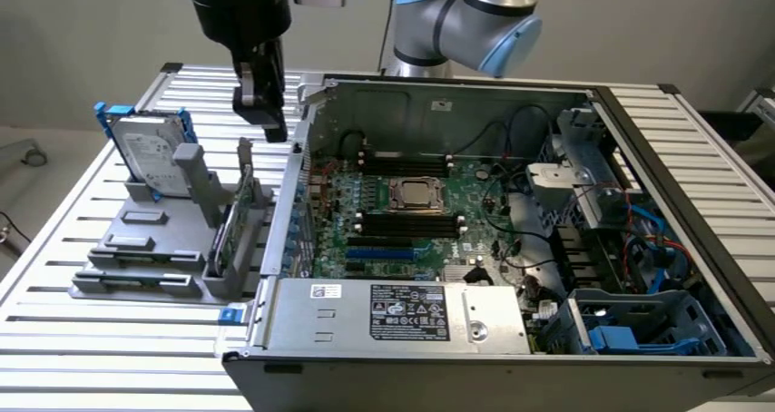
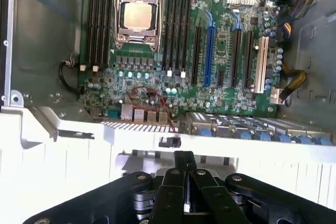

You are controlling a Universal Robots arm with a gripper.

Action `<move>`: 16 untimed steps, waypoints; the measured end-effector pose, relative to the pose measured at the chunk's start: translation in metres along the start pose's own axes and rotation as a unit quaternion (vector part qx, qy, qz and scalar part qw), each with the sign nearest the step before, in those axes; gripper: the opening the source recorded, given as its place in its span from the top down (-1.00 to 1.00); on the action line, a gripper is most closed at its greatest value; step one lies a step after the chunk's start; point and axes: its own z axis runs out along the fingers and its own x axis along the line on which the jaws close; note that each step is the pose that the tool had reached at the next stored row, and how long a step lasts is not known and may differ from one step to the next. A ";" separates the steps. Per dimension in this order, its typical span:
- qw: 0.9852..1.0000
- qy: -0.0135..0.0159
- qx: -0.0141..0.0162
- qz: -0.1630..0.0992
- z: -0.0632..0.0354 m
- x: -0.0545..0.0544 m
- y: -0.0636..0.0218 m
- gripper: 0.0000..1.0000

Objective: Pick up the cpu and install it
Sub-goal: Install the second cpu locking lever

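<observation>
Power supply box, silver with a label, sits at the near edge of the open computer case, closest to the exterior camera. Case lies on its side on the slatted metal table.

Cpu seated in the socket at the middle of the green motherboard; dull silver top, socket frame around it. In the wrist view the cpu lies in its socket between banks of black memory slots.

Gripper hangs over the case's wall on the exterior view's left, above the gap between case and the grey parts rack. Jaws pressed together, nothing between them; wrist view shows the gripper with its black fingers meeting at the centre line.

Hard drive with blue bracket stands upright at the far end of the rack. Robot arm visible behind the case.
</observation>
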 end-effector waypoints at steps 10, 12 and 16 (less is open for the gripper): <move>1.000 0.000 -0.003 0.000 -0.0029 -0.010 -0.0475 0.79; 1.000 0.000 -0.004 0.000 -0.0035 -0.012 -0.0569 0.79; 1.000 0.000 -0.005 0.000 -0.0046 -0.015 -0.0751 0.79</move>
